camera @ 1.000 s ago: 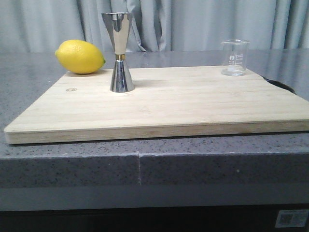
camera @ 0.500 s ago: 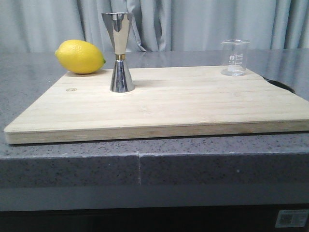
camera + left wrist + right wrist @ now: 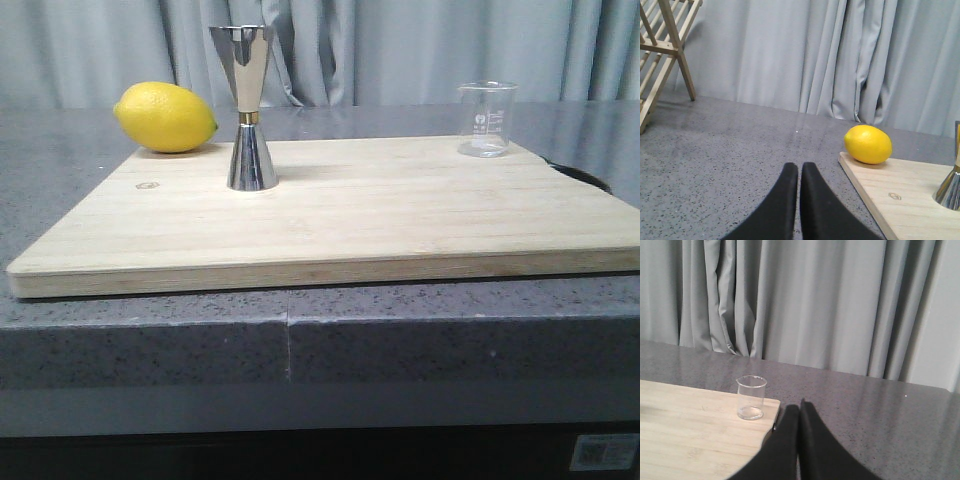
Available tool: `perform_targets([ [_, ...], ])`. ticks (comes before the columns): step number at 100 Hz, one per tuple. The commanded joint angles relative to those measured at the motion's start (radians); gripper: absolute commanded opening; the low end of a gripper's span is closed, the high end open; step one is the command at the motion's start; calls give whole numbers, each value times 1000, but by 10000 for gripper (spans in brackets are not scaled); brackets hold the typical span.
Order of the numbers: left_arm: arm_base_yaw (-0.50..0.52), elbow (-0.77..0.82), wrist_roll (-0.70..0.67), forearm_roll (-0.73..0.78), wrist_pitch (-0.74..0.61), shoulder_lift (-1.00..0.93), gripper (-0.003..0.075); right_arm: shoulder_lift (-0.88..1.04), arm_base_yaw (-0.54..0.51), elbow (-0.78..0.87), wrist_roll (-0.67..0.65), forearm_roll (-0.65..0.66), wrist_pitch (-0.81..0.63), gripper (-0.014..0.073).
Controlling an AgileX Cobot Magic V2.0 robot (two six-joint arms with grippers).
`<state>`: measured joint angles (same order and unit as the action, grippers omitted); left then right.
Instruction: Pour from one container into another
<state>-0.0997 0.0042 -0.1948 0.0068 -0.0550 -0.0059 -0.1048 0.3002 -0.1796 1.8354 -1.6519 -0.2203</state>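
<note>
Black tapered left gripper (image 3: 799,172) closed; glass beaker (image 3: 487,119).

Grey speckled stone countertop (image 3: 420,330), vertical seam in front edge at 6 o'clock. Pleated pale grey curtain (image 3: 400,50) across entire backdrop at 12 o'clock. Light wooden slatted rack (image 3: 662,47) on the counter, seen in left wrist view. Even, diffuse lighting.
</note>
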Motion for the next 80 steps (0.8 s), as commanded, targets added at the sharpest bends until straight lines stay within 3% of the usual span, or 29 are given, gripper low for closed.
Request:
perform_targets([
  [1,-1,28,0,-7,-82,-21,-19,-8,-1,-26,11,-1,15,-70],
  [80,-1,28,0,-7,-82,-21,-19,-8,-1,-26,11,-1,-10,-70],
])
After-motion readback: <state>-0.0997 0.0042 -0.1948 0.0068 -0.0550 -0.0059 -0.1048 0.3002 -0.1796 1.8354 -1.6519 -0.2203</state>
